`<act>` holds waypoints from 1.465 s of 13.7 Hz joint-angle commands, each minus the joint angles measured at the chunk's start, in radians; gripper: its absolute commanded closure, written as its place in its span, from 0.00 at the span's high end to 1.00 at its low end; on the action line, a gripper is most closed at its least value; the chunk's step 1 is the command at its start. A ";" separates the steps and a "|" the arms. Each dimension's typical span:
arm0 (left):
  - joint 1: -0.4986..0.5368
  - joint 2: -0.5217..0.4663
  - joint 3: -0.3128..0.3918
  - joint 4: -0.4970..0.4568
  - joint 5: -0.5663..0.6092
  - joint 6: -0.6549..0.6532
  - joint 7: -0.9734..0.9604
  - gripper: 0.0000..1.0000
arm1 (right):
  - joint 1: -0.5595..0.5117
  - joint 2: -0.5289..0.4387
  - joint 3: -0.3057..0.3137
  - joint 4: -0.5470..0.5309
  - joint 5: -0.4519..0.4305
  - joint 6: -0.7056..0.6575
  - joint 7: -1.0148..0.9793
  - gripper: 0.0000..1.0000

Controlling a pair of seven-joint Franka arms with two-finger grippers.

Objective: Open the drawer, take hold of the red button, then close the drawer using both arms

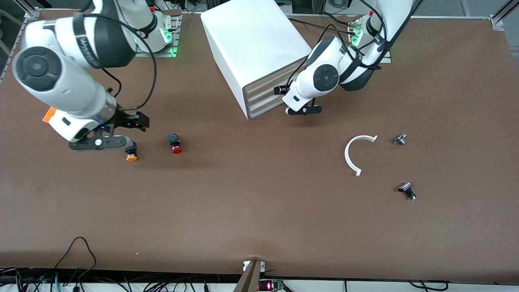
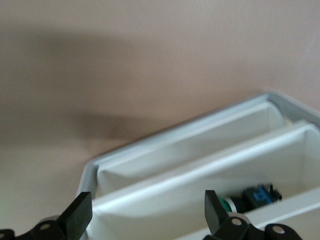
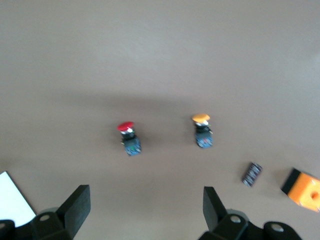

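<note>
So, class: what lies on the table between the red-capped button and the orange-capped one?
Nothing: bare brown table separates the red button from the orange button. The front and right wrist views both show this.

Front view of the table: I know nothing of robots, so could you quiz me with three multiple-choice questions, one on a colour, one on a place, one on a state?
1. What colour is the curved strip on the table?
A) black B) white C) green

2. Where is the left tool?
A) at the drawers of the white cabinet B) over the curved strip C) folded up above its base

3. The right tool, over the table by the orange-capped button, is:
A) shut on a button B) shut on nothing C) open

Answers: 1 B, it shows white against the brown. 2 A, its wrist view looks into the drawers. 3 C, its fingers stand apart with nothing between.
</note>
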 commanded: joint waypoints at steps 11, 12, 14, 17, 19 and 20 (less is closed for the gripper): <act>0.149 -0.204 0.346 0.155 -0.025 -0.020 0.357 0.99 | -0.442 -0.057 0.245 -0.032 0.023 -0.016 -0.165 1.00; 0.167 -0.244 0.361 0.165 -0.025 -0.093 0.363 0.99 | -0.445 -0.057 0.241 -0.032 0.023 -0.014 -0.176 1.00; 0.187 -0.278 0.424 0.259 -0.025 -0.329 0.366 0.99 | -0.448 -0.042 0.241 0.003 0.017 -0.027 -0.193 1.00; 0.190 -0.301 0.470 0.375 0.145 -0.464 0.483 0.99 | -0.448 -0.042 0.239 0.003 0.013 -0.028 -0.194 1.00; 0.189 -0.314 0.471 0.428 0.230 -0.514 0.574 0.99 | -0.449 -0.042 0.239 0.005 0.011 -0.027 -0.191 1.00; 0.189 -0.315 0.469 0.444 0.283 -0.527 0.612 0.99 | -0.449 -0.040 0.239 0.005 0.016 -0.027 -0.188 1.00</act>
